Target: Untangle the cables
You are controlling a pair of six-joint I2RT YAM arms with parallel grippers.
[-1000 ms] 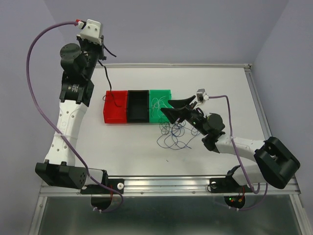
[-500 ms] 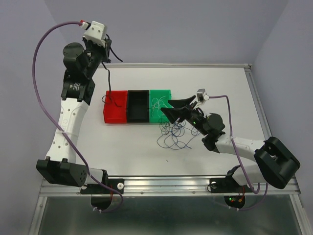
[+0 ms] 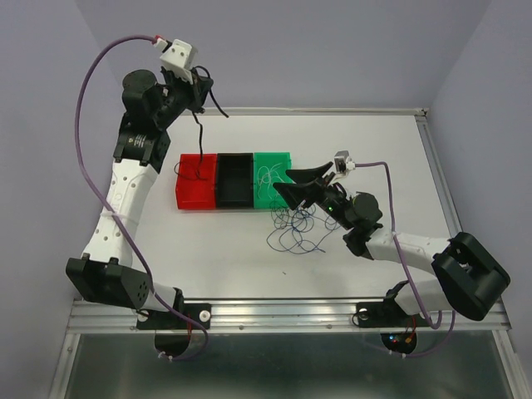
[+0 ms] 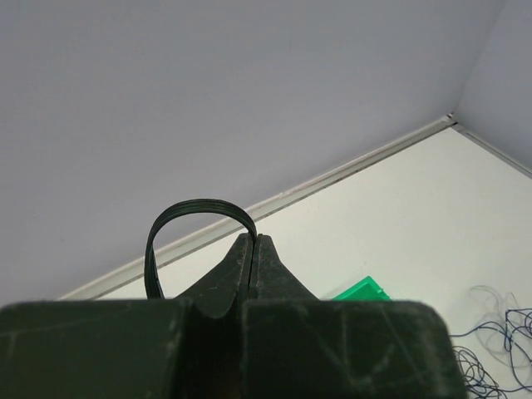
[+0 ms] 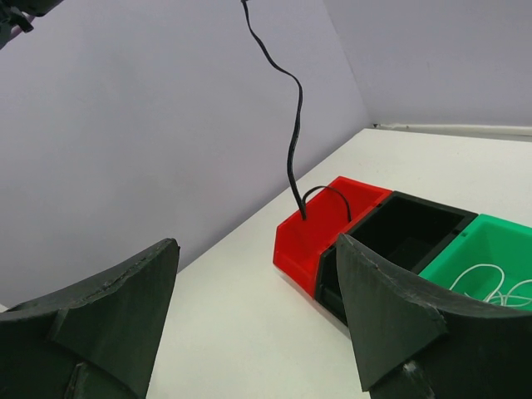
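Blue cables [image 3: 297, 233] lie tangled on the surface [image 3: 399, 166] by my released right pincer [image 3: 282, 182], a white cable [image 3: 268, 176] in the green bin [image 3: 273, 155] beyond, and farthest my left pincer [image 4: 253, 248], clenched on the black cable [image 5: 293, 141], should next, I judge, lower it into the red bin [image 3: 193, 202]
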